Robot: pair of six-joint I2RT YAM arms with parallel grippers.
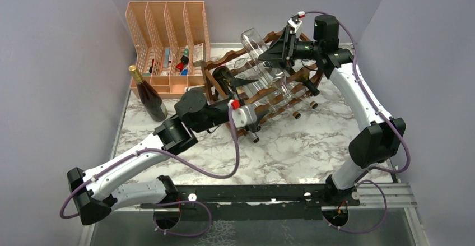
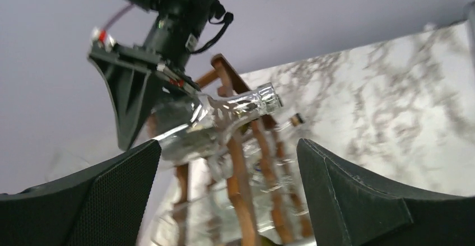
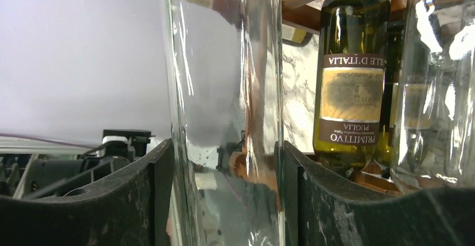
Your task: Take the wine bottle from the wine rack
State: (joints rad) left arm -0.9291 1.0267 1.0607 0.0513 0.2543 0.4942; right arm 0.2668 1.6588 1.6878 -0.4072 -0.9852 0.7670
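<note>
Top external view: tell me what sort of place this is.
Probably a lab robot test cell: plain grey walls enclose a marble-patterned table, left arm and right arm bolted at its near edge, a wine rack staged on it.

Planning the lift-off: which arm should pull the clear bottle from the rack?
Right. The right gripper clamps the clear bottle at its body; the left gripper hangs open, holding nothing.
</note>
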